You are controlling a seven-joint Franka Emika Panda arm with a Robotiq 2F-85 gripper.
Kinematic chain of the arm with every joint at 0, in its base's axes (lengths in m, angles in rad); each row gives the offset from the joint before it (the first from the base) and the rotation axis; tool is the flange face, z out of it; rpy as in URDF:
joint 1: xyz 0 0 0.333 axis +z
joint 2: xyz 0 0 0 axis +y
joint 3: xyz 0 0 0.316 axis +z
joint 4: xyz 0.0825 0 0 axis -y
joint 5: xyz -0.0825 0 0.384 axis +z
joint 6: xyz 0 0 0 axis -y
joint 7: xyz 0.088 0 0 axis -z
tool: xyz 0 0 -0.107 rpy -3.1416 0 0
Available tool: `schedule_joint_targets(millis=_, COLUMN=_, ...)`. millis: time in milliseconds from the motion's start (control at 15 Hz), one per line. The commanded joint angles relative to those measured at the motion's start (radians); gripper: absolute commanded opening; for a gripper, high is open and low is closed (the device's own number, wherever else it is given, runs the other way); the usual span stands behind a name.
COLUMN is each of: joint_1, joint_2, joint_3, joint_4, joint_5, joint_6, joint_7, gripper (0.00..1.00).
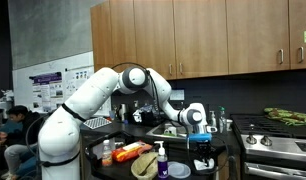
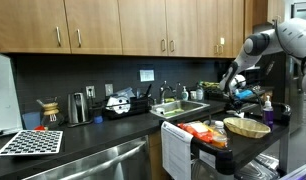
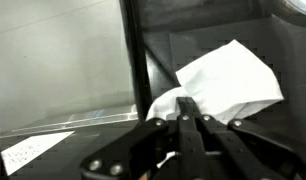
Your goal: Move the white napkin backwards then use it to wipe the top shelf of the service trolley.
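The white napkin (image 3: 228, 75) lies crumpled on the dark top shelf (image 3: 283, 140) of the service trolley, seen in the wrist view. My gripper (image 3: 190, 105) has its two black fingers pressed together on the napkin's near edge, pinching the cloth. In both exterior views the gripper (image 1: 201, 135) (image 2: 241, 95) hangs low over the far end of the trolley (image 1: 113, 158) (image 2: 218, 150). The napkin itself is small but visible in the first of them.
The trolley carries a wicker basket (image 2: 247, 127), orange packets (image 2: 205, 130), a hand-soap bottle (image 1: 161, 160) and a clear plastic bottle (image 2: 267, 108). A white towel (image 2: 176, 150) hangs at its end. A sink and counter (image 2: 178, 108) are beside it, and a stove (image 1: 278, 140) is close by.
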Motion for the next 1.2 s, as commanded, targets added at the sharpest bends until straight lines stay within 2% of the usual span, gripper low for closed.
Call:
schedule_joint_targets(millis=0, joint_1=-0.01, joint_2=-0.007, joint_3=-0.018, joint_4=-0.007, joint_5=-0.004, joint_6=-0.029, joint_7=0.033, gripper=0.0)
schedule_joint_targets(millis=600, joint_1=-0.02, joint_2=-0.068, joint_3=-0.061, joint_4=-0.107, joint_5=-0.011, joint_6=-0.034, joint_7=0.089, gripper=0.0)
schedule_joint_targets(millis=1133, joint_1=-0.03, joint_2=-0.157, joint_3=-0.11, joint_4=-0.291, joint_5=-0.017, joint_6=-0.003, joint_7=0.132, gripper=0.0)
